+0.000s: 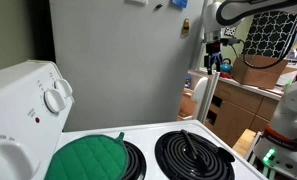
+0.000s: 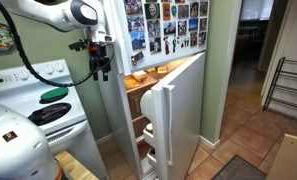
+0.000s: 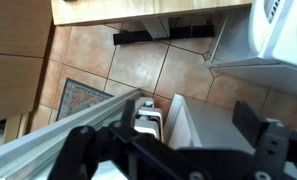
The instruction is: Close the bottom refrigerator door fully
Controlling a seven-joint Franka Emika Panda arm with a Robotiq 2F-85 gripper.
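The bottom refrigerator door (image 2: 180, 110) is a plain white panel that stands swung open, with the fridge shelves (image 2: 140, 78) showing behind it. In an exterior view it is a narrow white slab (image 1: 201, 100) beside the grey fridge wall. In the wrist view I look down on its top edge (image 3: 193, 120). My gripper (image 2: 100, 66) hangs open and empty at the fridge's front corner, above and to the side of the door's free edge, apart from it. It also shows in an exterior view (image 1: 214, 58). Its dark fingers (image 3: 168, 145) are spread wide in the wrist view.
A white stove (image 1: 138, 135) with black coil burners (image 1: 193, 155) and a green pot holder (image 1: 88, 158) stands beside the fridge's grey side wall (image 1: 118, 60). Photos cover the upper door (image 2: 168, 25). Wooden cabinets (image 1: 238, 105), a metal rack (image 2: 288, 85) and a floor mat (image 3: 83, 97) are around.
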